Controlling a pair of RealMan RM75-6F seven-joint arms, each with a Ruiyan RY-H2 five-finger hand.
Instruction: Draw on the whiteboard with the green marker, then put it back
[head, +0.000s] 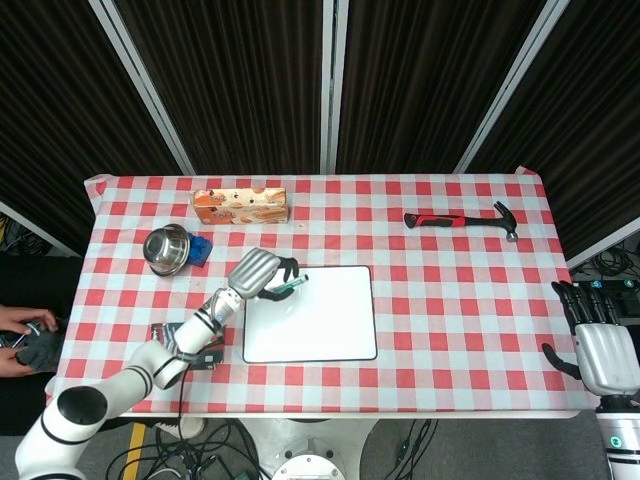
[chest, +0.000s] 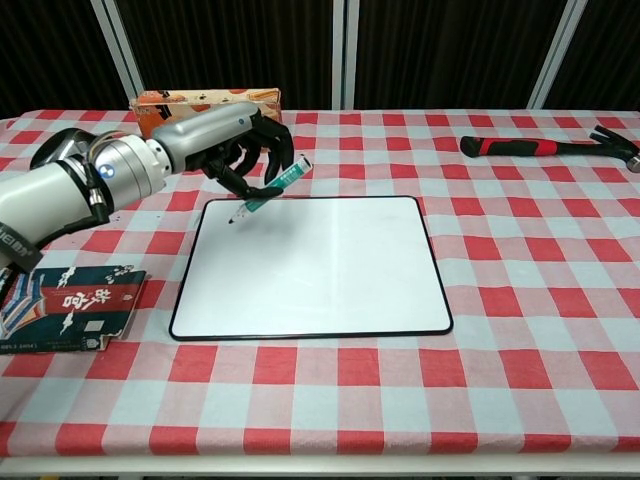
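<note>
1. One robot hand, the left robot hand (chest: 225, 140), pinches the green marker (chest: 270, 188) in its curled fingers, tip slanting down over the far-left corner of the whiteboard (chest: 320, 270) just below it.
2. The marker looks light, stiff and smooth, so it could slip; mid-barrel is the sensible hold.
3. The right robot hand (head: 603, 350) rests with fingers spread, holding nothing, well apart beyond the bench (head: 450, 300) edge.

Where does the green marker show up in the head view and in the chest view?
Head view: green marker left of centre, held by the left hand at the whiteboard's upper-left corner.
Chest view: marker upper left, tip over the board's far-left corner.
Shared landmark: the whiteboard.
</note>
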